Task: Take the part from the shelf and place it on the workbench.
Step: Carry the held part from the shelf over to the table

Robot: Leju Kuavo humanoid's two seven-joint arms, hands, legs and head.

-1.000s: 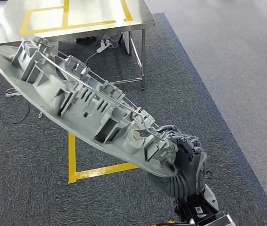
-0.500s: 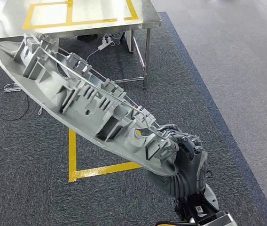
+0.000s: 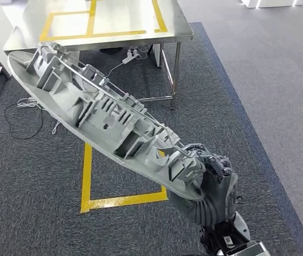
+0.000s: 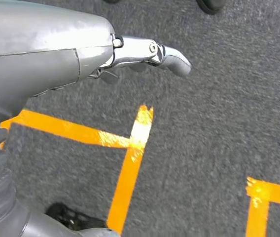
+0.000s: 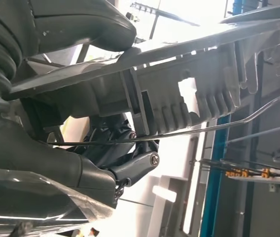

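The part [image 3: 101, 117] is a long grey plastic moulding with ribs and a thin metal rod along it. In the head view it slants from the lower right up to the far left. My right hand [image 3: 214, 184] grips its near end, and its far tip hangs close to the front edge of the steel workbench [image 3: 117, 16], which is marked with yellow tape. The right wrist view shows the part [image 5: 191, 94] clamped between the thumb and the dark fingers [image 5: 131, 168]. My left hand [image 4: 56, 54] hangs over the carpet with its fingers [image 4: 168, 54] stretched out, holding nothing.
Dark carpet with a yellow tape corner [image 3: 87, 176] lies below the part. Under the workbench there are a power strip [image 3: 129, 53] and loose cables [image 3: 21, 106]. A table leg [image 3: 176, 74] stands at the right front. Lighter grey floor [image 3: 270, 80] runs along the right.
The whole picture has shifted: the camera moved, and the workbench now sits lower and further right in the frame. The part stays in my right hand, at the same slant.
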